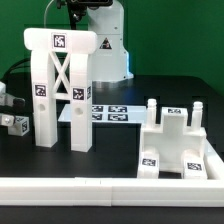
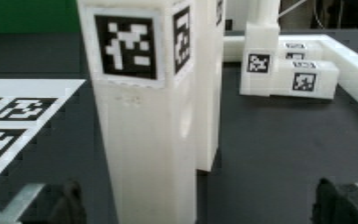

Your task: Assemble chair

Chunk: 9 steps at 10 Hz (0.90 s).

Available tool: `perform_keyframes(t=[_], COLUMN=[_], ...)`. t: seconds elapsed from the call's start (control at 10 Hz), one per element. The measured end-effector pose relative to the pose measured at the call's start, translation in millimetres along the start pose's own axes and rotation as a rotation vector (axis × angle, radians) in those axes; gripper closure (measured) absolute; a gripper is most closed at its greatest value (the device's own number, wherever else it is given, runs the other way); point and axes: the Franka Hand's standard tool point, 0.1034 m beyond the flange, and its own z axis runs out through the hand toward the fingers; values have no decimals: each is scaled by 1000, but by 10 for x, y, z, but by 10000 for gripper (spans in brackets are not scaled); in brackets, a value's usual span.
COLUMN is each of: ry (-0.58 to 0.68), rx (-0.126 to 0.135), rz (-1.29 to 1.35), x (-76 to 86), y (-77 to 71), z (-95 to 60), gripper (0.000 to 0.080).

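Note:
The chair's X-braced frame (image 1: pixel 65 90) stands upright on the dark table at the exterior view's left, with tags on its top bar and posts. A blocky chair panel (image 1: pixel 178 140) with short posts sits at the exterior view's right; it also shows far off in the wrist view (image 2: pixel 282 70). In the wrist view my gripper (image 2: pixel 197 205) is open, and one tagged white post of the frame (image 2: pixel 149 130) rises between its dark fingertips (image 2: pixel 51 202). Neither finger touches the post. In the exterior view my gripper shows at the far left edge, beside the frame.
The marker board (image 1: pixel 108 112) lies flat behind the frame and shows beside the post (image 2: pixel 12 120). A long low white rail (image 1: pixel 110 185) runs along the front. Small tagged white parts of my gripper show at the exterior view's far left. The white robot base (image 1: pixel 108 45) stands behind.

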Motion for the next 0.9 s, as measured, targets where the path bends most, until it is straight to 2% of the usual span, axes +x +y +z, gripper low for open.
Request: perform_keyframes(t=[0.3, 0.5, 0.9], ry=[-4, -12, -25], rx=[-3, -7, -40], rz=[5, 21, 16], x=[7, -20, -78], y=[31, 86, -3], z=[7, 94, 331], gripper=[151, 151, 151])
